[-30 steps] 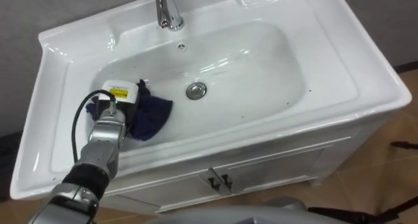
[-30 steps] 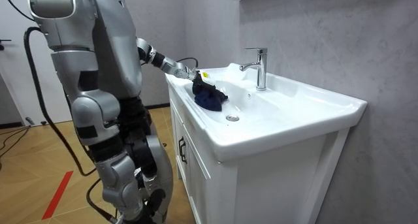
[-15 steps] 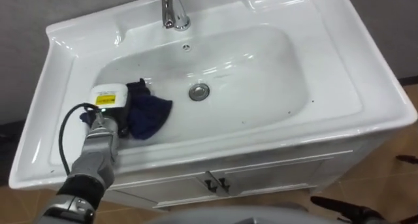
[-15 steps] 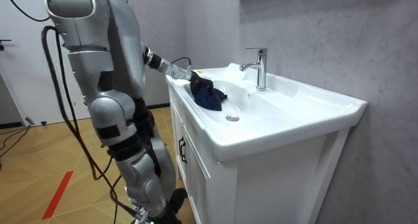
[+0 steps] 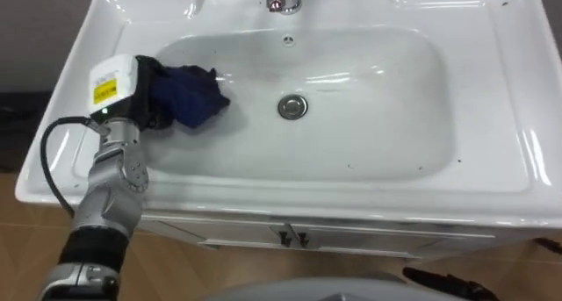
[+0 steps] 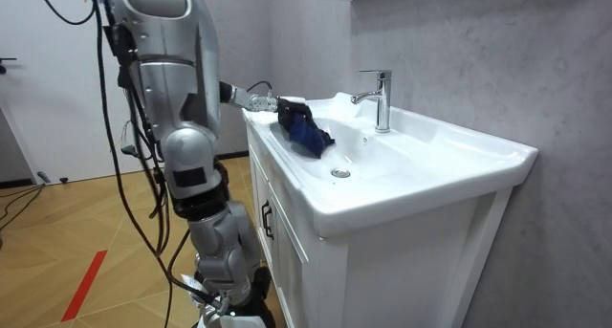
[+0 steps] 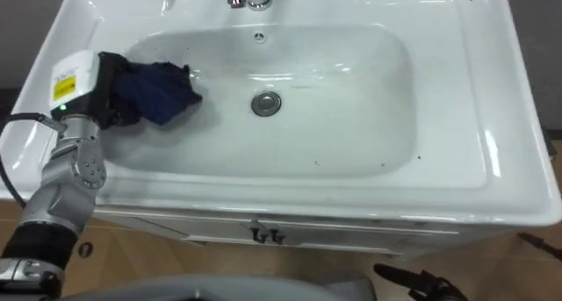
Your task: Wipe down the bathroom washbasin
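The left hand (image 5: 132,86) is raised over the basin's (image 5: 378,143) left end with a bunched dark blue cloth (image 5: 191,95). The cloth's long axis runs rightward toward the drain (image 5: 292,107). The hand grips it.

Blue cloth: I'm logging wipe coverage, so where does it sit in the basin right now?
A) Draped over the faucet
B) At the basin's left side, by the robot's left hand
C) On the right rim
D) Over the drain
B: the blue cloth hangs over the left side of the basin, held in the left hand and apart from the drain.
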{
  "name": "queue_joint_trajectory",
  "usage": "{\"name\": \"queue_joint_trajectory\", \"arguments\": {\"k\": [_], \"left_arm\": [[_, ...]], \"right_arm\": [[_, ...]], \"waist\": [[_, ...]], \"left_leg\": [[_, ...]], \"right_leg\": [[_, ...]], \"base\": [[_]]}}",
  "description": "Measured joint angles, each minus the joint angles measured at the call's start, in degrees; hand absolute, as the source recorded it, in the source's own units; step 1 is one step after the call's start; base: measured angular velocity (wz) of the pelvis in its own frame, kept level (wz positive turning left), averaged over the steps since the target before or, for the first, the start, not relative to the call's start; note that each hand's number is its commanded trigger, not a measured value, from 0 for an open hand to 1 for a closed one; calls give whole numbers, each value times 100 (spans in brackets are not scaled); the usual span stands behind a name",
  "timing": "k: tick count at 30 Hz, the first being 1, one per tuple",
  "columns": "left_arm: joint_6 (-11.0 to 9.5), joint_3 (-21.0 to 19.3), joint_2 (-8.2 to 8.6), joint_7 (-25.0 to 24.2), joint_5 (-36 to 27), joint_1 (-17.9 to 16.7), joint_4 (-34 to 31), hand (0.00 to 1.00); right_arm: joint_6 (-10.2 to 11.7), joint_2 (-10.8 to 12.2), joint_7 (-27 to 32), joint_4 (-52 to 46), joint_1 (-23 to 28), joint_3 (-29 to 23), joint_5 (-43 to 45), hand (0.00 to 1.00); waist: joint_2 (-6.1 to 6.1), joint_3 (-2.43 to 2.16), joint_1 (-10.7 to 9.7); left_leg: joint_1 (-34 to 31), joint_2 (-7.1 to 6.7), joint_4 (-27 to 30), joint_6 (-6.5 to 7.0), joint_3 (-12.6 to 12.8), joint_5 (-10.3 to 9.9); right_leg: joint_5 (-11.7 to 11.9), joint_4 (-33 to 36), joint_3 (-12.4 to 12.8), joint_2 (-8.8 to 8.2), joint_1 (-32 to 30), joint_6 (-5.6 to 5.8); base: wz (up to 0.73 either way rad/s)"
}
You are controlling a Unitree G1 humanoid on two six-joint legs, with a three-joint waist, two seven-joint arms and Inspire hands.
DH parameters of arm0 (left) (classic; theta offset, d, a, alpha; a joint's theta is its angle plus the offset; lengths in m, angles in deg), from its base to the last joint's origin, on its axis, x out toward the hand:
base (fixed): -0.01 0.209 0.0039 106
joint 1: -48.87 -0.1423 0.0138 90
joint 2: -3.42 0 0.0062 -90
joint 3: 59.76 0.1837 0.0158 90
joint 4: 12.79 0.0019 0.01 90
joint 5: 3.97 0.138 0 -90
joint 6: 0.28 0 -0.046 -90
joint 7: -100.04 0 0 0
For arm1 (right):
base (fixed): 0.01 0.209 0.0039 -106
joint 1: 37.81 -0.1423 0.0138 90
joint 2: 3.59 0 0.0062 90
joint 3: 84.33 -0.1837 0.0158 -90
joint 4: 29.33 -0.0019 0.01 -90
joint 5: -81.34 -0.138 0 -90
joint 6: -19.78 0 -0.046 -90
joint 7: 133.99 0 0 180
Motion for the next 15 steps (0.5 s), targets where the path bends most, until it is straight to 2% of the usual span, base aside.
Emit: {"name": "queue_joint_trajectory", "arguments": {"k": [5, 10, 12, 15], "left_arm": [[-147, -89, -64, 437, -457, 0, -416, 100], [-221, -92, -63, 647, -655, -15, -870, 100], [-382, -145, -63, 792, -655, -95, -1072, 100], [-467, -296, -63, 930, -646, -269, -1277, 100]], "right_arm": [[10, -1, -82, -35, 89, 122, -6, 0], [11, 1, -136, -35, 161, 126, -5, 0], [13, -1, -180, -37, 212, 175, 12, 0], [43, 0, -193, -22, 228, 238, 0, 0]], "waist": [[6, -6, 28], [11, -9, 203], [22, -35, 311], [30, -48, 314]], "left_leg": [[70, 0, -16, -1, -98, -1], [102, -13, -10, -14, -154, -9], [114, -19, 4, -14, -153, -9], [149, -29, 2, -13, -167, -8]], "right_leg": [[0, 18, -140, -5, 125, 0], [0, -70, -150, -4, 172, 1], [-3, -80, -132, -5, 183, 6], [-11, -82, -128, -11, 203, 21]], "base": [[9], [1], [0], [0]]}}
